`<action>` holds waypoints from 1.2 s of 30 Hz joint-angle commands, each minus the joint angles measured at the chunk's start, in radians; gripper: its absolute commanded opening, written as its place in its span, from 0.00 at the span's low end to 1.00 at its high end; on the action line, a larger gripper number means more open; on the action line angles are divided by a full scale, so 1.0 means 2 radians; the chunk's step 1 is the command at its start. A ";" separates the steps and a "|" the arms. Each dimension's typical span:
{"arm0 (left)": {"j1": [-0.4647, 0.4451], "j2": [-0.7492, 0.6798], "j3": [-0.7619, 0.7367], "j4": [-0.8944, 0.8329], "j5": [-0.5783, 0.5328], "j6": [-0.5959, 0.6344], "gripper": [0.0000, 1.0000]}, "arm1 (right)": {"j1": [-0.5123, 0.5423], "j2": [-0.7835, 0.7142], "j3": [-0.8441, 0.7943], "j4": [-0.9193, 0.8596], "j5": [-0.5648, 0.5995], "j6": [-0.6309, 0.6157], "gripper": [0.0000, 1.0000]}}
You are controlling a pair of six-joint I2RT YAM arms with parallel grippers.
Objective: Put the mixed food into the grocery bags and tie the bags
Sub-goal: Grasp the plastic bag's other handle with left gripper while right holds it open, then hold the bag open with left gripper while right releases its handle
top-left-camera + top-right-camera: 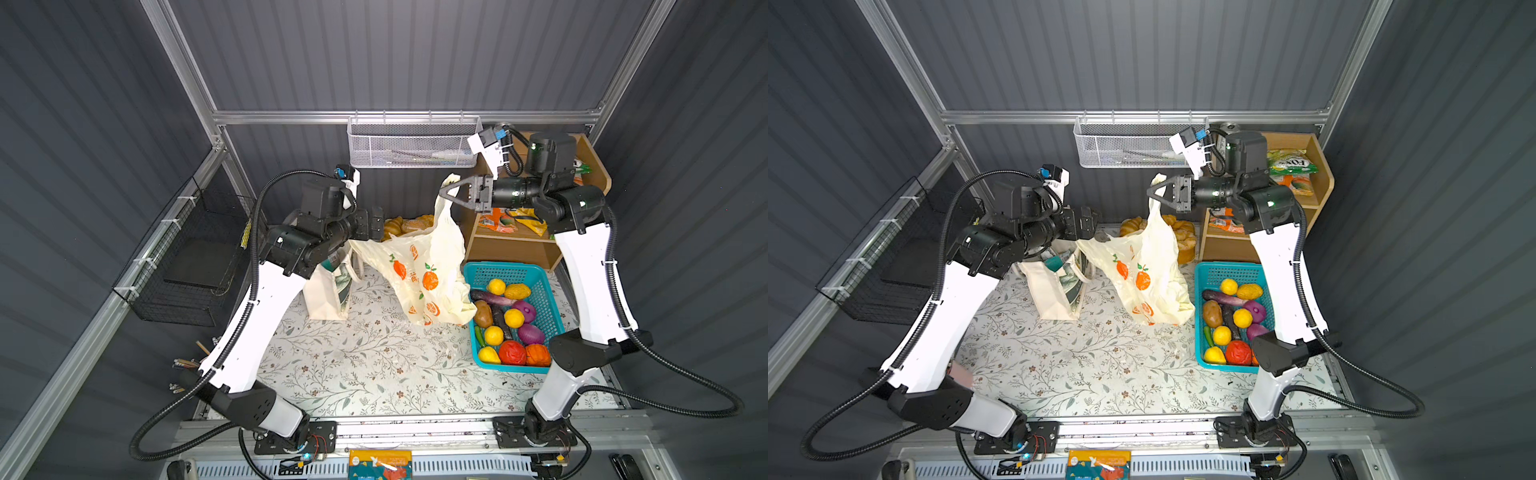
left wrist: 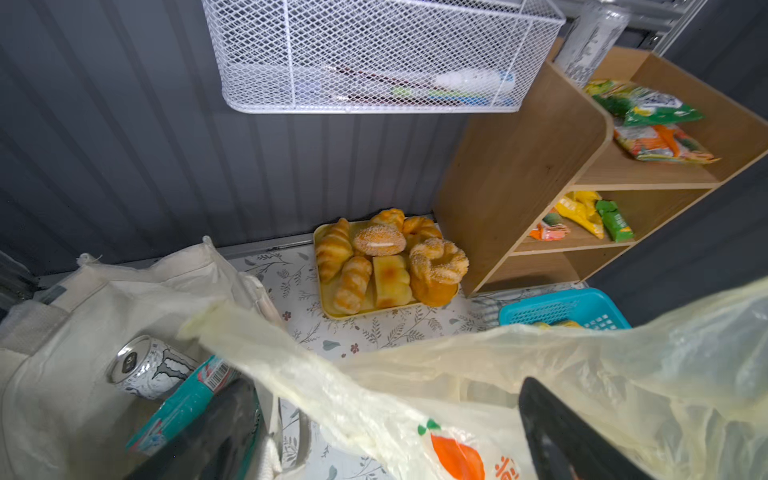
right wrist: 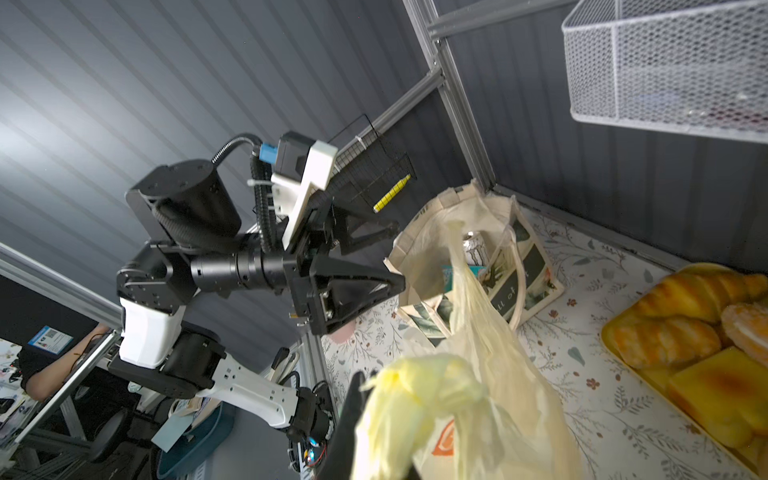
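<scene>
Spreading the thin pale-yellow plastic handle bag (image 1: 419, 266) with orange fruit print.
The right end effector (image 1: 444, 191), arm raised and wrist level, is clamped on one handle (image 1: 451, 180); the bag hangs between the cream canvas tote (image 1: 326, 297) and turquoise mesh basket (image 1: 540, 276), base on the worktop (image 1: 353, 374). The left end effector (image 3: 397, 255), jaws wide apart, faces the slack second handle (image 2: 208, 322), seemingly not touching it. Seat that handle deep between the jaws, then pull apart gently.
</scene>
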 commanded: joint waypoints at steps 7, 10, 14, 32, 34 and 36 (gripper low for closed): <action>0.002 0.096 0.054 -0.067 0.067 0.072 1.00 | 0.007 -0.008 0.011 -0.064 0.153 -0.040 0.00; 0.002 0.143 0.087 -0.110 0.085 0.072 1.00 | 0.007 -0.019 0.012 -0.060 0.210 -0.049 0.00; 0.001 0.158 0.069 -0.133 0.175 0.064 1.00 | 0.000 -0.030 0.011 -0.035 0.257 -0.053 0.00; -0.005 -0.029 -0.008 0.009 0.107 0.016 1.00 | 0.004 -0.009 -0.003 0.038 0.079 -0.101 0.00; -0.004 0.004 0.045 -0.032 0.101 0.038 1.00 | 0.010 -0.014 -0.015 0.048 0.070 -0.105 0.00; -0.004 0.018 0.051 -0.037 0.116 0.045 1.00 | 0.012 -0.015 -0.020 0.057 0.071 -0.096 0.00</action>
